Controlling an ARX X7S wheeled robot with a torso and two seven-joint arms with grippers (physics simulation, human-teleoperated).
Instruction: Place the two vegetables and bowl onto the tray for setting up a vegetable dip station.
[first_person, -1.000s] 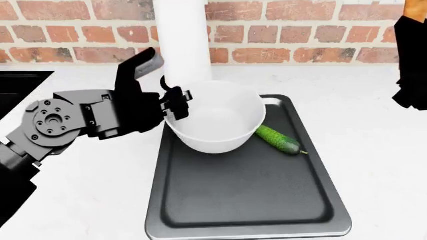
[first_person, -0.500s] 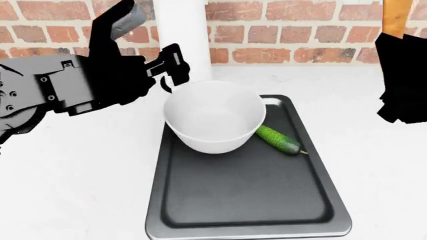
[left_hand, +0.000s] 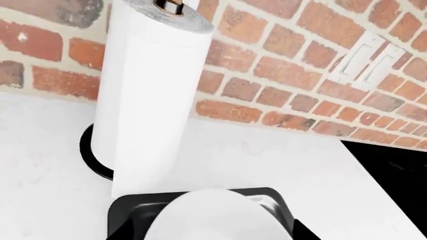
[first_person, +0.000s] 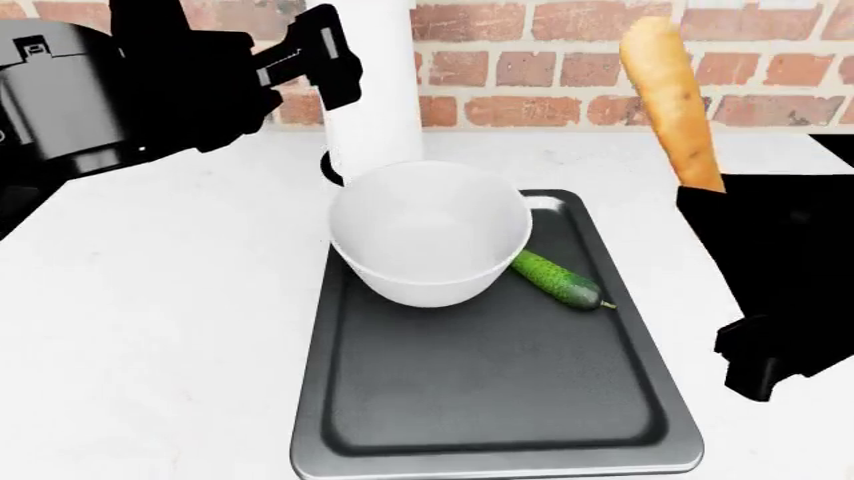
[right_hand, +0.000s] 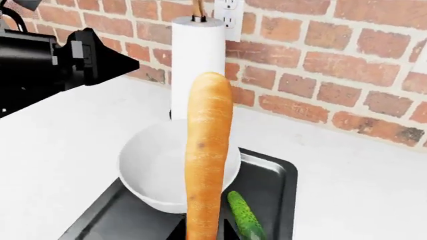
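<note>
Carrot (first_person: 671, 98) aloft (right hand (first_person: 774, 290)), tray (first_person: 494, 380) front bare

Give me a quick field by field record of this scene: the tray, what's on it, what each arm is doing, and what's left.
tray: flat dark-grey metal baking tray on the white counter
bowl: large white round bowl on the tray's far end
cucumber: bumpy dark-green cucumber on the tray, beside the bowl
carrot: tapered orange carrot held upright above the counter, off the tray
right gripper: right gripper shut on the carrot
left gripper: left gripper raised near the white paper towel roll, empty
remaining: carrot onto tray
</note>
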